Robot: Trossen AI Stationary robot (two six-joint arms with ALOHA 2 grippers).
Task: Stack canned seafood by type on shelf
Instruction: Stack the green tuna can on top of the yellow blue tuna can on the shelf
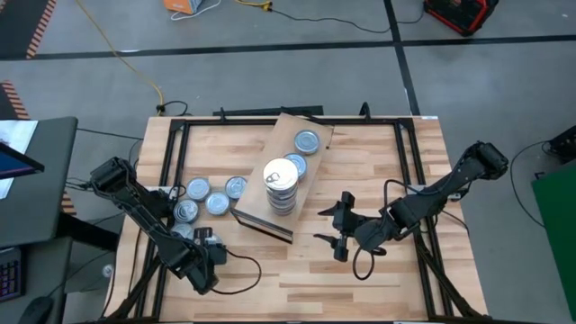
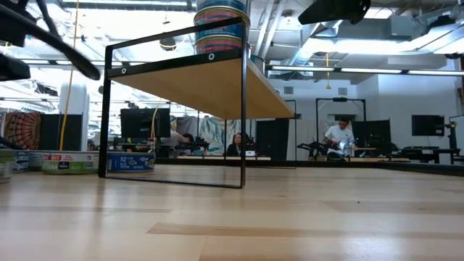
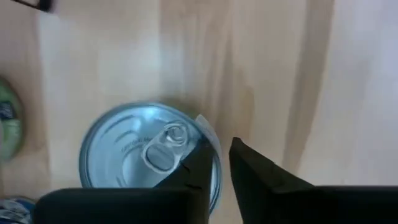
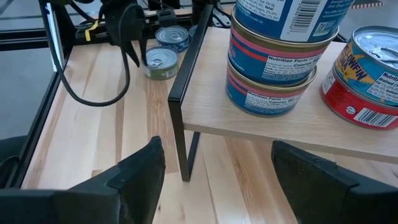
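Two sets of jaws in view, neither holding a tin. Left gripper [image 3: 217, 152]: jaws all but pressed together with only a thin slit between, pinching nothing, poised directly above a blue-silver tin [image 3: 149, 165] lying flat on the counter [image 1: 378, 162], tips over its rim beside the pull tab. Right gripper [image 4: 214, 158]: jaws spread wide and empty, waiting level with the shelf [image 4: 261, 124], with the tall stack [image 4: 280, 56] straight ahead and a red-labelled tin [image 4: 360, 78] just beside that stack.

Step in hand, most likely: lifting the tin beneath the left jaws. To do it well:
- Spread wider than the tin first.
- Centre over the lid, one finger to each side of the round wall.
- Lower almost to the counter, then close squarely across the middle.
- Keep off the pull tab.
- Avoid an off-centre pinch on smooth curved metal, apt to squirt sideways.
- Lift straight up before swinging toward the shelf.

Tins: flat, round and rigid, with ribbed bright lids and glossy wrapped labels. Shelf: pale smooth plank on a thin dark frame. Counter: light slatted wood. More loose tins [image 1: 218, 203] beyond the left jaws toward the shelf, type hard to tell from above.
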